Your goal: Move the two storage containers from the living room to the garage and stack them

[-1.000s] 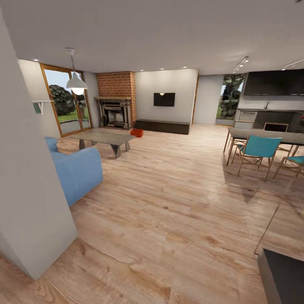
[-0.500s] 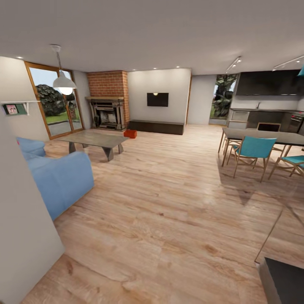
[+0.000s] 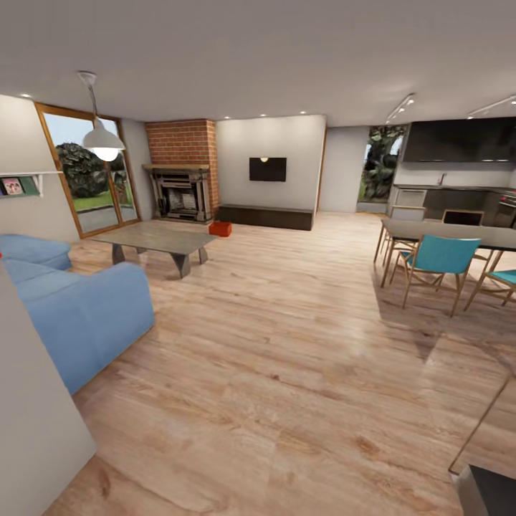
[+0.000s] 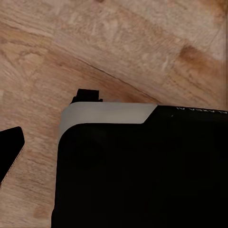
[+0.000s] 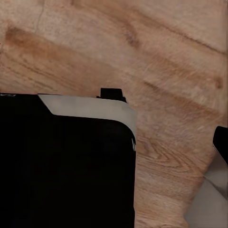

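An orange-red bin [image 3: 220, 228] sits on the wood floor [image 3: 287, 344] at the far end of the living room, just in front of the low dark cabinet [image 3: 265, 216] and beside the brick fireplace [image 3: 180, 175], a little past the far corner of the coffee table [image 3: 158, 240]. At this range it cannot be told whether it is one bin or two together; a second one cannot be made out apart from it. Nearer the camera stand a blue sofa [image 3: 72, 308] on the left and a dining table [image 3: 451, 236] with teal chairs [image 3: 437, 261] on the right, with open planks between.

The wrist views look down on planks and the robot's dark base [image 4: 142, 175]; neither pincer's fingers can be made out, so whether they are spread or pressed together cannot be told.

By my reading the task has barely begun: nothing is carried, the bin lies well apart from the robot, and approach, pick-up, the trip to the garage and the stacking are all left.
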